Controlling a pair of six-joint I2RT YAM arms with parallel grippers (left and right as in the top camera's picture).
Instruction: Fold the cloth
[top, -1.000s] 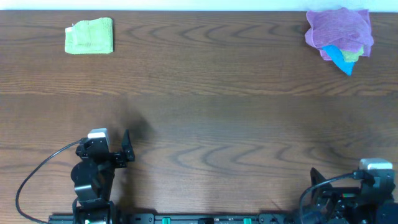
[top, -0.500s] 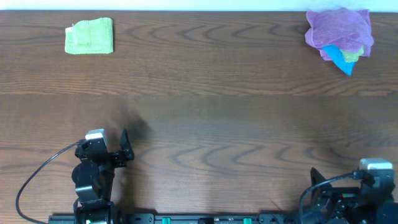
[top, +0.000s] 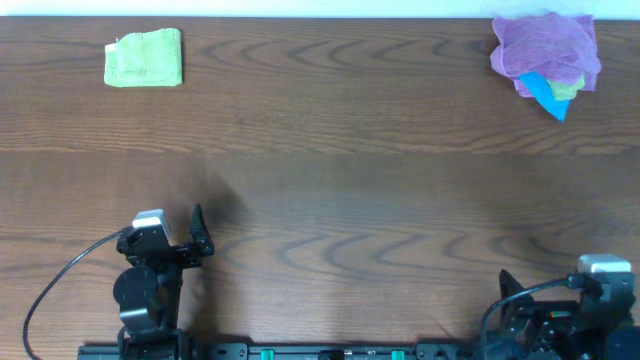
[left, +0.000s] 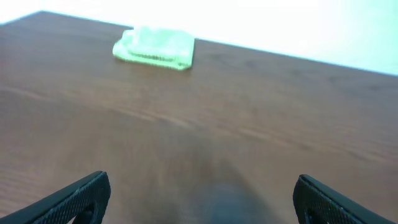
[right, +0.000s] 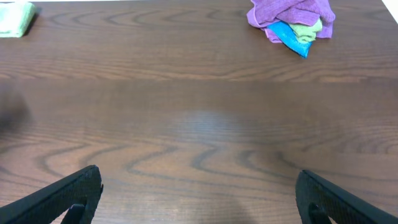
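The lime-green cloth (top: 144, 57) lies folded into a small rectangle at the far left of the table. It also shows in the left wrist view (left: 155, 47) and at the top left edge of the right wrist view (right: 13, 18). My left gripper (left: 202, 199) is open and empty near the front edge, far from the cloth; in the overhead view it sits at the lower left (top: 190, 238). My right gripper (right: 198, 196) is open and empty at the front right corner, where the overhead view shows its arm (top: 590, 300).
A pile of cloths lies at the far right: a purple cloth (top: 545, 48) over a blue cloth (top: 546, 94) and a bit of green. The pile also shows in the right wrist view (right: 291, 17). The table's far edge runs just behind both.
My left arm has barely moved. The cloth and the right arm have not moved.
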